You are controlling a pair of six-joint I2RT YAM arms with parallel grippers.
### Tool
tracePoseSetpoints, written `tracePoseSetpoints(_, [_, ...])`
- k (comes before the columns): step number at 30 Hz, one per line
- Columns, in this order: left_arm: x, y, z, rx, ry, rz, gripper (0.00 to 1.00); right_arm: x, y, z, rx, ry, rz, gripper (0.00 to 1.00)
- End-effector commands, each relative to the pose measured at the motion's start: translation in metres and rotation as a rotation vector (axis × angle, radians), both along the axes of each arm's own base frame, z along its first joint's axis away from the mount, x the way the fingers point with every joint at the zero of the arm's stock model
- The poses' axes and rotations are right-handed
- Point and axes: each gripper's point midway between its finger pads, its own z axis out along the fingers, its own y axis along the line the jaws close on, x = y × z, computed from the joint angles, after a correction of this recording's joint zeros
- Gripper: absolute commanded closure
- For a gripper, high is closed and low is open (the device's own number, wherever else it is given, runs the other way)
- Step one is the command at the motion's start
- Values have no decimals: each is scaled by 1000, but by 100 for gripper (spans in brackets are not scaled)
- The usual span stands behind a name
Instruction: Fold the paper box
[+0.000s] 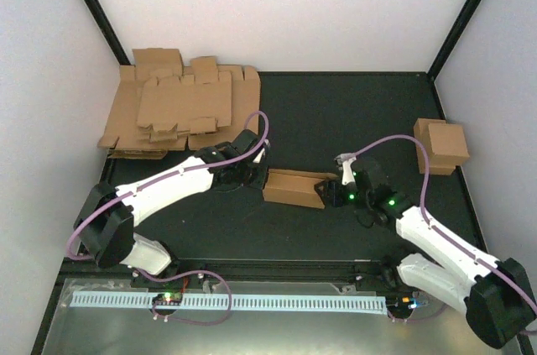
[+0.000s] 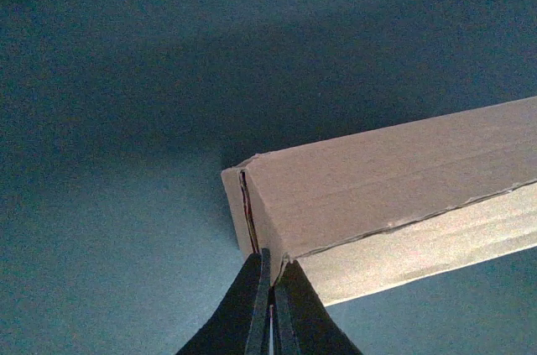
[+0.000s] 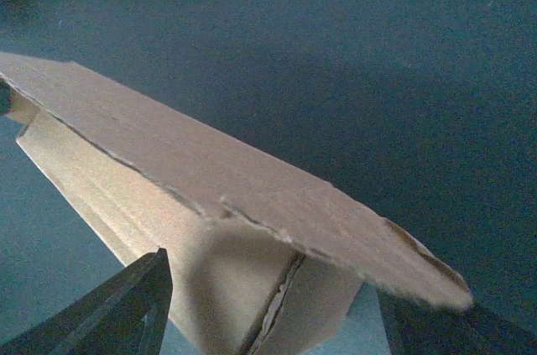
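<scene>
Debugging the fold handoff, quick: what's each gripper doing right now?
Left gripper: shut, fingers at the paper box end corner; grip cannot be told.
Right gripper: open, fingers either side of the box's other end.

paper box [image 1: 291, 188] at centre; left fingers [image 1: 261, 172] at its left end, right fingers [image 1: 325, 194] at right; blank pile [image 1: 180, 112] far-left.

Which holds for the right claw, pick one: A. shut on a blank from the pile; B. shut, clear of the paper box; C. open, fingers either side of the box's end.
C: the right claw stands open, one finger on each side of the end of the paper box.
</scene>
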Motion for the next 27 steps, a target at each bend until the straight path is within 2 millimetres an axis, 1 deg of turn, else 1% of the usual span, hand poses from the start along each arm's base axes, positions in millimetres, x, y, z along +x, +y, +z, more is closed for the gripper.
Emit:
tracePoseSetpoints(1, [-8, 13, -16, 87, 46, 2, 99, -1, 20, -5, 95, 26, 51, 31])
tracePoseSetpoints(10, [-4, 25, -13, 130, 25, 18, 99, 6, 49, 2, 194, 15, 96, 35])
tracePoseSetpoints(16, [-2, 36, -13, 151, 19, 34, 98, 7, 71, 10, 212, -8, 132, 35])
tracePoseSetpoints(19, [0, 42, -13, 154, 15, 45, 98, 12, 81, 14, 194, -25, 142, 35])
tracePoseSetpoints(23, [1, 48, -12, 150, 12, 57, 99, 19, 80, 19, 158, -46, 136, 32])
tracePoseSetpoints(27, [2, 49, -12, 144, 9, 57, 98, 17, 71, 22, 116, -74, 133, 21])
